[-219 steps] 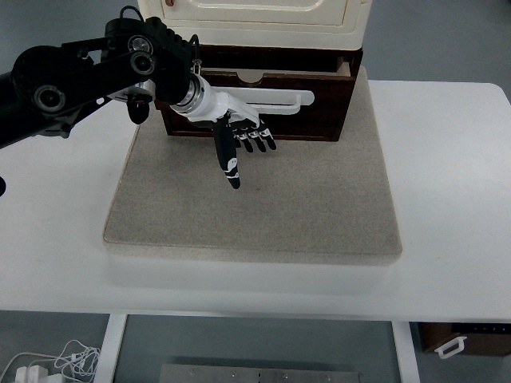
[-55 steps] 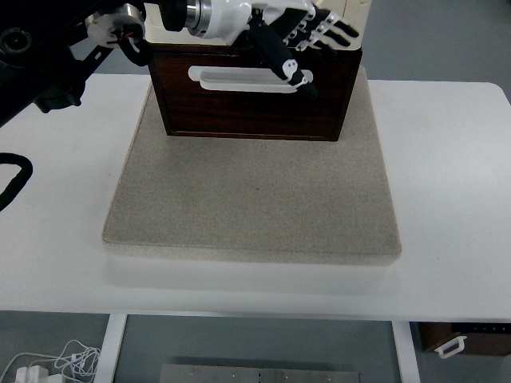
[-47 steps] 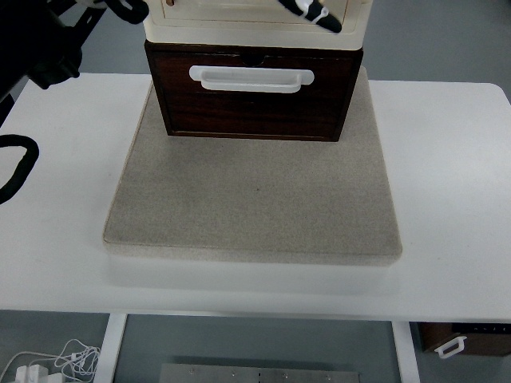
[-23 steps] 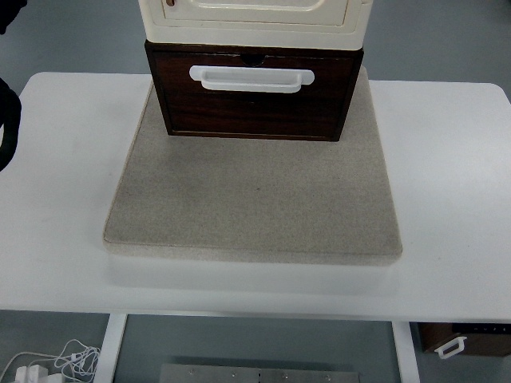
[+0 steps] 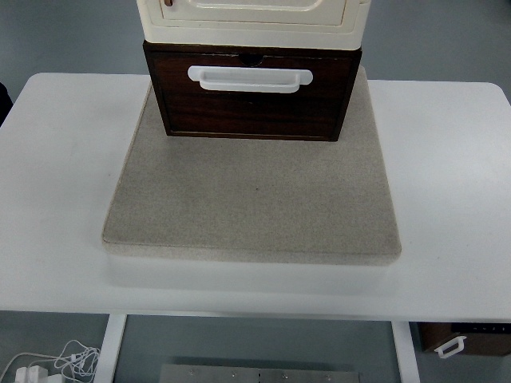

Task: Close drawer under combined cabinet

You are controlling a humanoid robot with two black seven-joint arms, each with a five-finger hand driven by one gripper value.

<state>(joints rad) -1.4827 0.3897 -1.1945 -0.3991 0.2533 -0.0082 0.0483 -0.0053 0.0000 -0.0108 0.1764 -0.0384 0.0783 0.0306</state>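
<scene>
Top view gives you the drawer (image 5: 251, 104) first: a dark, glossy wood front, rectangular, sitting under the cream cabinet (image 5: 251, 17) at the far middle of the mat. Its face looks pushed in beneath the cabinet body, so I judge the closing done — though from this steep angle you cannot confirm it is fully seated. A white plastic handle (image 5: 249, 77), a long bar with rounded ends, runs across the upper part of the front.

Neither hand is in view, so you cannot tell whether either is open or closed.

What could go wrong: if the drawer is only nearly shut, a small gap would pass unnoticed from above. Any further push risks sliding the whole cabinet back, since it merely stands on the mat.

The mat (image 5: 251, 199) is a thick grey-beige square with a coarse, felt-like grain, likely offering some grip. It lies on a smooth white table (image 5: 447, 183) with rounded corners.
</scene>
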